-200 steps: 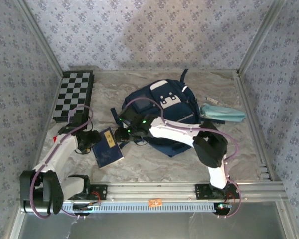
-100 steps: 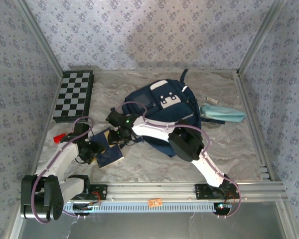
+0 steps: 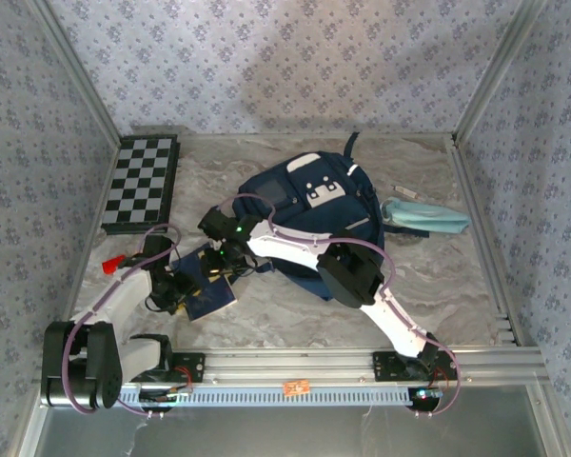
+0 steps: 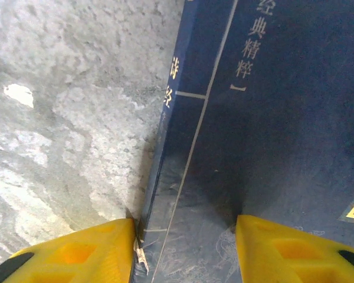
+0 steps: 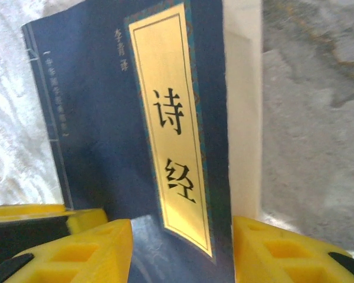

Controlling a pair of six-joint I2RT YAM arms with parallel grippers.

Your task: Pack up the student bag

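Note:
The student bag point(image 3: 305, 205), a navy backpack with white patches, lies mid-table. Left of it lies a dark blue book point(image 3: 207, 290) with a yellow title label point(image 5: 171, 130). My left gripper point(image 3: 181, 286) is at the book's near-left corner. In the left wrist view this gripper point(image 4: 186, 253) is open: one fingertip point(image 4: 82, 253) touches the spine point(image 4: 168, 135) and the other rests over the cover. My right gripper point(image 3: 219, 257) reaches across from the bag side. It point(image 5: 183, 253) stands open astride the book, one fingertip point(image 5: 283, 250) by the white page edge.
A folded chessboard point(image 3: 143, 181) lies at the back left. A light-blue pouch point(image 3: 423, 216) and a small pen-like item point(image 3: 406, 192) sit right of the bag. A small red object point(image 3: 112, 264) lies beside the left arm. Patterned walls enclose the table.
My right gripper has moved left onto the book and its jaws have widened slightly. The left gripper has moved in to the book's corner and its jaws have narrowed.

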